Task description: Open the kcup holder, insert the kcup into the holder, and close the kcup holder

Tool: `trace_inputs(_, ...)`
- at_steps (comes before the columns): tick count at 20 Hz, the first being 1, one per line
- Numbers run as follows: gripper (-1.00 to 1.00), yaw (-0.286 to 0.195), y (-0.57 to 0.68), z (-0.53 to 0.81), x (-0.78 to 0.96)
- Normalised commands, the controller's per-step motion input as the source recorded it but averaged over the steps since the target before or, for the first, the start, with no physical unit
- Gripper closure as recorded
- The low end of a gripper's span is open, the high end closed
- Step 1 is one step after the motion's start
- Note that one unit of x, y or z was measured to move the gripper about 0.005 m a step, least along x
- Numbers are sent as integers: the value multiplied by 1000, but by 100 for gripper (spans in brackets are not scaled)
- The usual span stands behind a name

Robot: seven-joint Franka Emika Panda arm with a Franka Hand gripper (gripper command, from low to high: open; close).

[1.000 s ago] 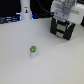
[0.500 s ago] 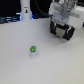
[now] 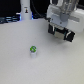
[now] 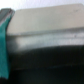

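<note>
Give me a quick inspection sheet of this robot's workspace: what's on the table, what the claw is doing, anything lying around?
Surface: pale table, mostly bare.
Job's things: kcup with green top stands alone mid-table; holder can't be made out.
Clutter: none seen.
Gripper: gripper is over bare table at the exterior view's upper right; open or shut cannot be told.
Cables: a black one runs from the back to the arm.
Surroundings: dark background; wrist view too blurred to read.
</note>
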Motion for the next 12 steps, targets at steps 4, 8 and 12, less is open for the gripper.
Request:
trace_inputs(4,100,-73,-323,178,898)
trace_inputs(8,100,-72,-403,145,836)
trace_inputs(12,100,-73,-420,137,755)
